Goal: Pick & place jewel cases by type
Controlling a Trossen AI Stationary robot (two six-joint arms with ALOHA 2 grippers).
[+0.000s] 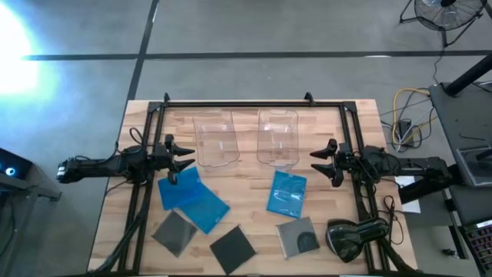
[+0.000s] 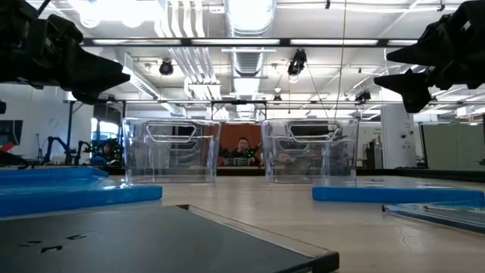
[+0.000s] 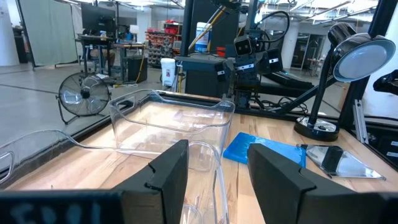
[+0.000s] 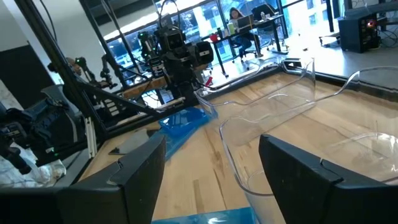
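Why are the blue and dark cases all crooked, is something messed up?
Nothing looks broken or spilled. The blue cases and dark cases lie flat at mixed angles, two blue ones overlapping, waiting to be sorted. Both clear bins look empty. The left gripper and right gripper hover open, holding nothing.

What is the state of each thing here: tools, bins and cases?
Left tool: open, empty.
Right tool: open, empty.
Left bin: empty.
Right bin: empty.
Blue cases: flat on table.
Dark cases: flat on table.
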